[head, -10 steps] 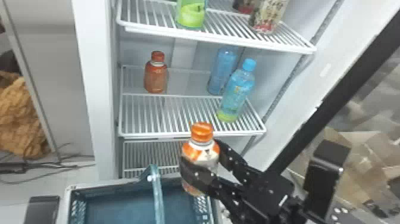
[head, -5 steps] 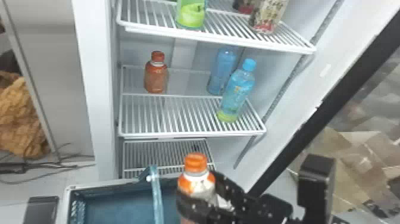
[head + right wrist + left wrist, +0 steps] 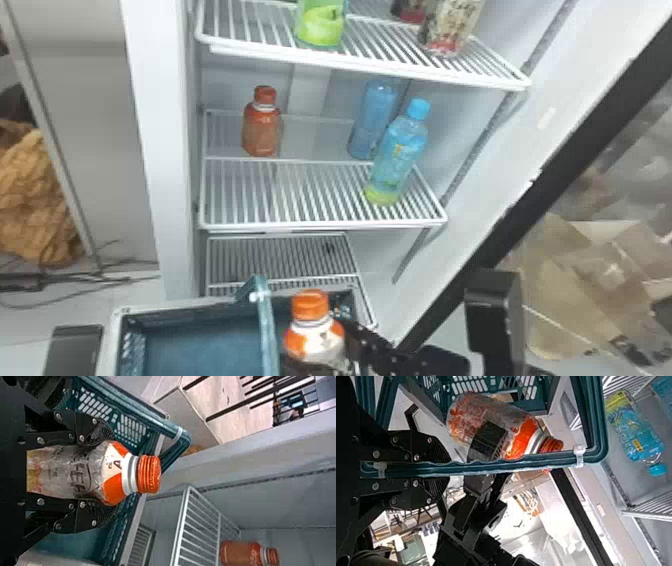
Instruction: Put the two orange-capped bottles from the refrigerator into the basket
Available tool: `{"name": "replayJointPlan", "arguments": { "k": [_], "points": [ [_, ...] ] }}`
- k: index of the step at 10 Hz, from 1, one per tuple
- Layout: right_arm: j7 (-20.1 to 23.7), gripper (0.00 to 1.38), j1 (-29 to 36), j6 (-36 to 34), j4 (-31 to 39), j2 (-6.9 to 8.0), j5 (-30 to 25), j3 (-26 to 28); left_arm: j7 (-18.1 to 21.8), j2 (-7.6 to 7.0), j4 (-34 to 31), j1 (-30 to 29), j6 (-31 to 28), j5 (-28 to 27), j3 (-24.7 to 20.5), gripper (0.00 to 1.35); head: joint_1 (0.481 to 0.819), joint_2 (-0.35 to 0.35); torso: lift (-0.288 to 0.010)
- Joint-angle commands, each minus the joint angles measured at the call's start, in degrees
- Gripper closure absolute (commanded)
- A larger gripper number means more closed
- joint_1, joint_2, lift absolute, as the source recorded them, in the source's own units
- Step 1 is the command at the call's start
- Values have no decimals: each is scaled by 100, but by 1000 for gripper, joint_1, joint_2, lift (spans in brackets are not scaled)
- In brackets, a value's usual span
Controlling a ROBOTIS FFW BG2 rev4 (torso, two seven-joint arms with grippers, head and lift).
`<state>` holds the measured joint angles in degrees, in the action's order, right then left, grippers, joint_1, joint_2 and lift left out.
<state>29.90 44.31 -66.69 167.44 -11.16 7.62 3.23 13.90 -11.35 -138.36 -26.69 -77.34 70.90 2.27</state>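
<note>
While my right gripper (image 3: 320,350) holds the first orange-capped bottle (image 3: 311,305), its fingers stand parted by the width of the body, one on each side. Bottle: clear-sided, orange and white at the shoulder, cap on, upright. Position: in the head view, against the right-hand part of the basket (image 3: 170,305), just right of the handle (image 3: 267,330); whether its base is down inside the walls, I cannot tell. From the right wrist view, my two black fingers flank the body below the neck, with the basket's perforated side behind.

Left gripper (image 3: 431,470): nearly closed, the green handle between its fingers, as the left wrist view has it.

Second orange-capped bottle (image 3: 261,131): one, upright on the middle shelf (image 3: 320,225) of the refrigerator, toward the back and near the left wall, well apart from my grip.

Same shelf, right side: one blue-capped bottle (image 3: 397,155), yellow-green at the base; one further blue bottle (image 3: 372,122), behind it and to its left.

Upper shelf (image 3: 370,65): one bottle with a green apple picture (image 3: 321,22), left of centre; one pale patterned container (image 3: 452,27), to the right; one darker container (image 3: 411,11), behind, partly out of view.

Lower shelf (image 3: 280,257): wire, behind the basket.
</note>
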Motion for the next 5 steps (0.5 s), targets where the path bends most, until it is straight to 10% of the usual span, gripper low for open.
{"name": "replayJointPlan", "arguments": {
  "k": [1,3,5],
  "points": [
    [7,871,-128,-137,-130,-62,38,-106,-1,-16,20,40,0,16,36,1194,695,-350,-288],
    [7,846,-184,-334,-214,-70,-8,-118,-1,-25,20,54,0,16,36,1194,695,-350,-288],
    [7,423,-241,-460,-270,-106,-99,-152,-1,-34,20,68,0,16,36,1194,695,-350,-288]
  ]
}}
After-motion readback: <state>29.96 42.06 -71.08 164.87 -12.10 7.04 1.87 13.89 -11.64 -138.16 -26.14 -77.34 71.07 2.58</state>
